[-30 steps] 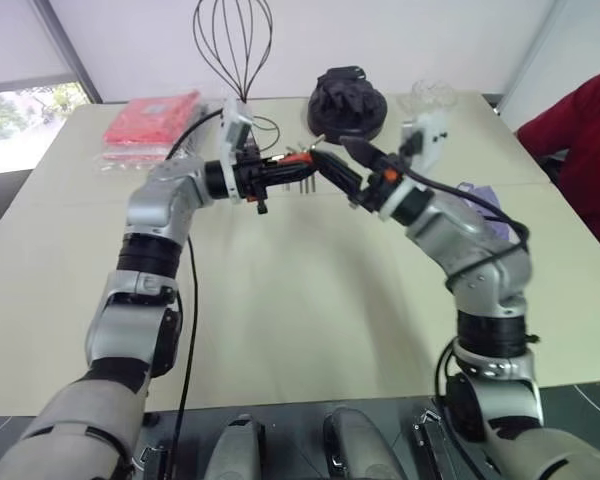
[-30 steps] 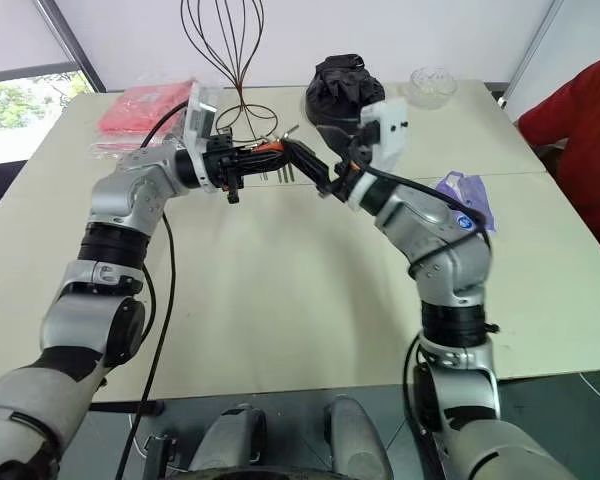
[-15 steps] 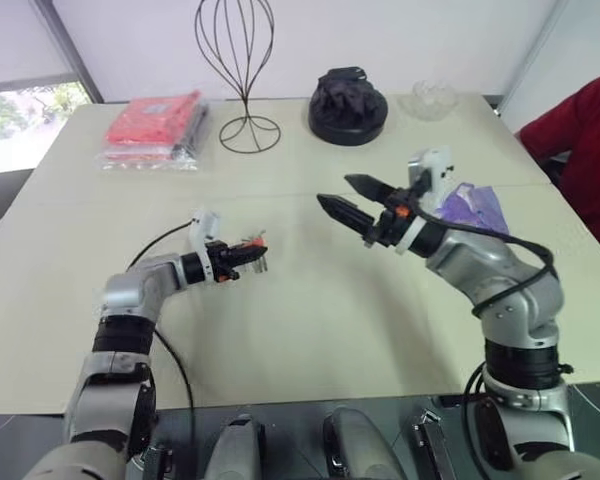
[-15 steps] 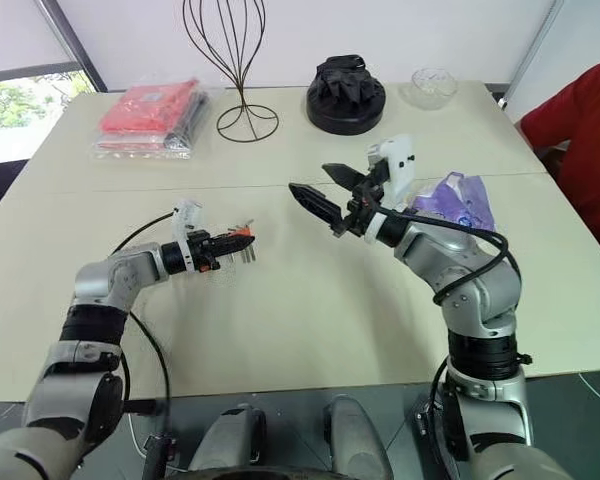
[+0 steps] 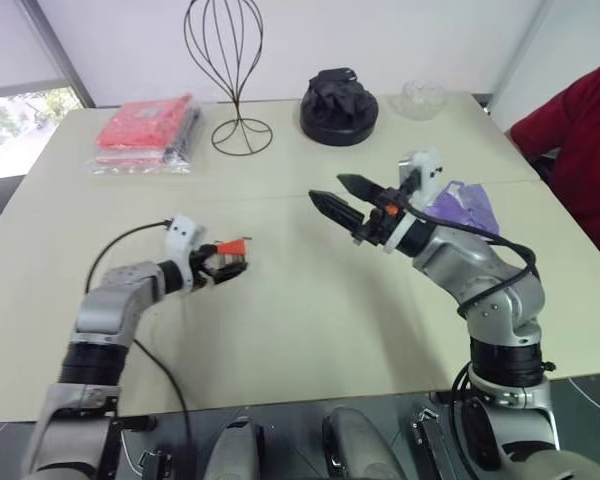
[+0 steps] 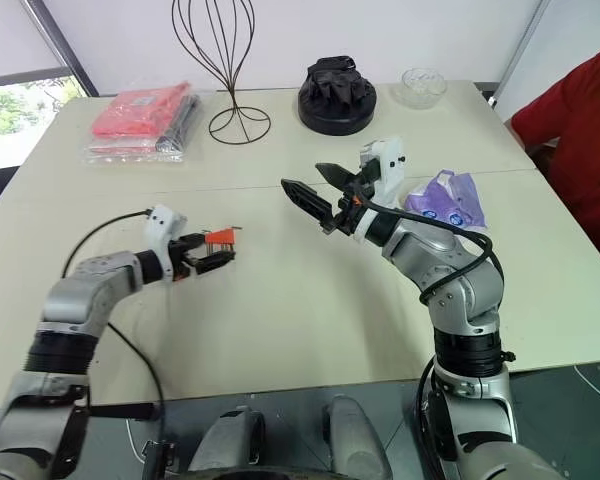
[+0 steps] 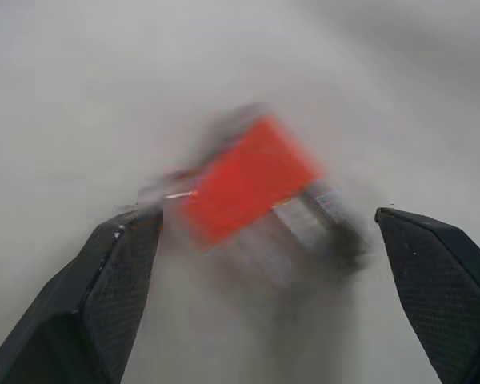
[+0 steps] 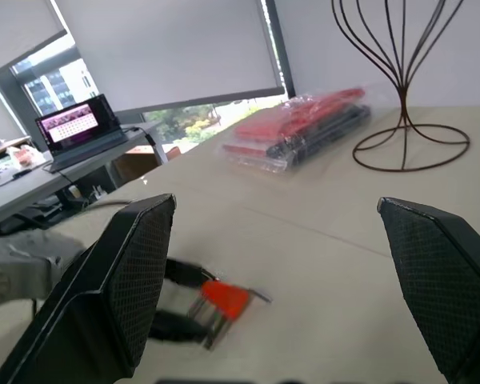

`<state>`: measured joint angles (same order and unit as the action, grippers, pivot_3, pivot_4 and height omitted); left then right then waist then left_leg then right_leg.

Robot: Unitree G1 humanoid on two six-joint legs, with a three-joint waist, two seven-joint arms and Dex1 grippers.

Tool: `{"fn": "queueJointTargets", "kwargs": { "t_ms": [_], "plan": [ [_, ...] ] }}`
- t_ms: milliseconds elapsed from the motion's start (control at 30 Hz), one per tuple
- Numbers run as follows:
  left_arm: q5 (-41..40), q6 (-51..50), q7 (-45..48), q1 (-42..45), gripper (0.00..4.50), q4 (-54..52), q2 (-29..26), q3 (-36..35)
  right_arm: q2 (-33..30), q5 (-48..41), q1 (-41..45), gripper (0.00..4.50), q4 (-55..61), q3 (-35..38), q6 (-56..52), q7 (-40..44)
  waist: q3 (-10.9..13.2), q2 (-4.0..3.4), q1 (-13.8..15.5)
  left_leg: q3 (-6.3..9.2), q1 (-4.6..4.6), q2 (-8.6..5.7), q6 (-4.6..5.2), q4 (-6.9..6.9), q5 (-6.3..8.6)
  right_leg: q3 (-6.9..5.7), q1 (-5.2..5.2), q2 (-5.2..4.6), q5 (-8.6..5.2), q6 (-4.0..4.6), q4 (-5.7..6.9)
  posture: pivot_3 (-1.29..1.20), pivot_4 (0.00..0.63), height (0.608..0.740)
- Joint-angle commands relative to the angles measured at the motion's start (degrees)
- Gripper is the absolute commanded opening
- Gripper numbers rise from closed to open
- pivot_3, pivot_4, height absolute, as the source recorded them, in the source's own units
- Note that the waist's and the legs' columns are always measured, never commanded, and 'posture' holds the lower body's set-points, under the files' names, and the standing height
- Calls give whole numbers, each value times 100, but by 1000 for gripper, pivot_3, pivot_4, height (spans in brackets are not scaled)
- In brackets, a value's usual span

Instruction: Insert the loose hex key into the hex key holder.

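The holder (image 5: 233, 246) lies on the worktop (image 5: 300, 330) between the left gripper's (image 5: 227, 266) wide, empty jaws, seemingly set down with its keys in it. The right gripper (image 5: 335, 198) hovers above mid-worktop, jaws wide and holding nothing. I can't pick out a separate loose key, so it's probably already seated.

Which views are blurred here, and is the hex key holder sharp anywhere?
Left wrist view: the hex key holder is smeared by motion blur, its keys unreadable, while the open left gripper looks crisp. Right wrist view: the holder is soft too, with the wire stand sharper. Eye views: holder small but reasonably clear on the table, daylight from the window and no strong glare.
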<state>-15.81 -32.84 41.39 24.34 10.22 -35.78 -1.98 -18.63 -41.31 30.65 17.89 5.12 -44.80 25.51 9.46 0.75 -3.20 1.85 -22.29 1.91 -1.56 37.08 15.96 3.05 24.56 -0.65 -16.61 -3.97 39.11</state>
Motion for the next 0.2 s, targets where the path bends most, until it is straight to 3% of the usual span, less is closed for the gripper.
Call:
{"fn": "queueJointTargets", "kwargs": {
  "t_ms": [33,200],
  "plan": [
    [364,199,-115,-88,4452,-146,-393,-96,20,-103,15,4210,201,82,28,-27,0,0,17,0,-3,-1,0,-1,0,0,0,-1,0,0,-1,0,150,740],
    [421,656,-21,-163,4452,-512,-514,-134,88,-60,78,4210,68,20,73,-9,1,1,81,-1,-10,-3,0,1,0,-3,1,-4,0,0,-5,0,150,740]
  ]
}}
